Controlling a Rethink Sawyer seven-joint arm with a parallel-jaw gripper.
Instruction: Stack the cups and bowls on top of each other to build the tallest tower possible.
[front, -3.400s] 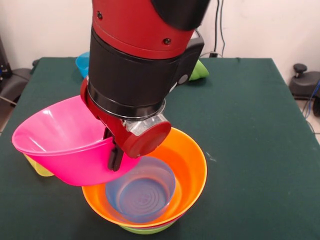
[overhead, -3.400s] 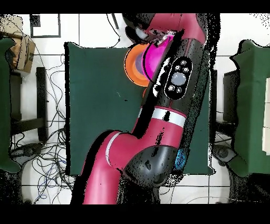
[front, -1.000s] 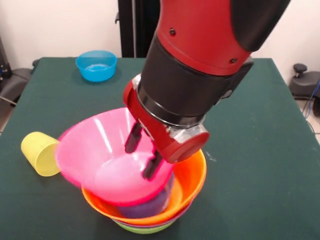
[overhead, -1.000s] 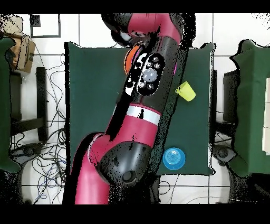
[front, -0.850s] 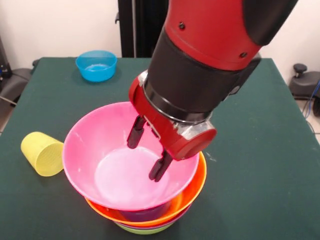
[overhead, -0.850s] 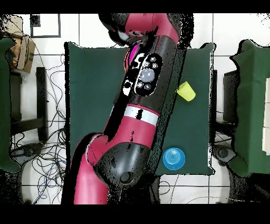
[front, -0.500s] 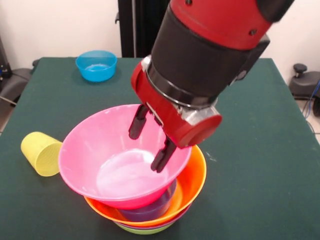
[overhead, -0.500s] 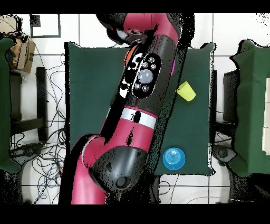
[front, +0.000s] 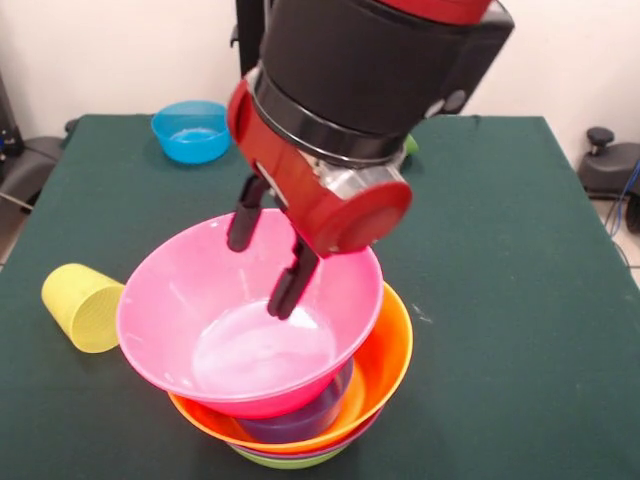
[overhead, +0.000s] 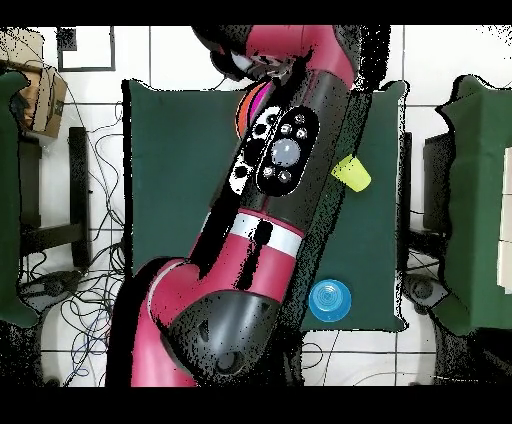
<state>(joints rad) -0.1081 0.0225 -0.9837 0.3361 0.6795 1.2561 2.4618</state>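
Note:
The tower stands at the table's near edge in the front view: a lime-green bowl (front: 290, 461) lowest, a wide orange bowl (front: 388, 350) above it, a purple bowl (front: 305, 418) inside that, and a big pink bowl (front: 190, 300) on top, tilted a little to the left. My gripper (front: 266, 252) is open and empty, just over the far part of the pink bowl. The yellow cup (front: 82, 306) lies on its side left of the tower. In the overhead view the arm hides most of the tower (overhead: 250, 104); the cup (overhead: 351, 172) shows to its right.
A small blue bowl (front: 192, 130) stands at the table's far left, and shows in the overhead view (overhead: 329, 300) near the robot's base. A bit of a lime-green bowl (front: 409, 145) peeks out behind the arm. The green table (front: 500, 300) has a near edge just under the tower.
The pink bowl was carried over the tower, set into the orange bowl and let go. Over the last second the open gripper rose and drew back to the left.

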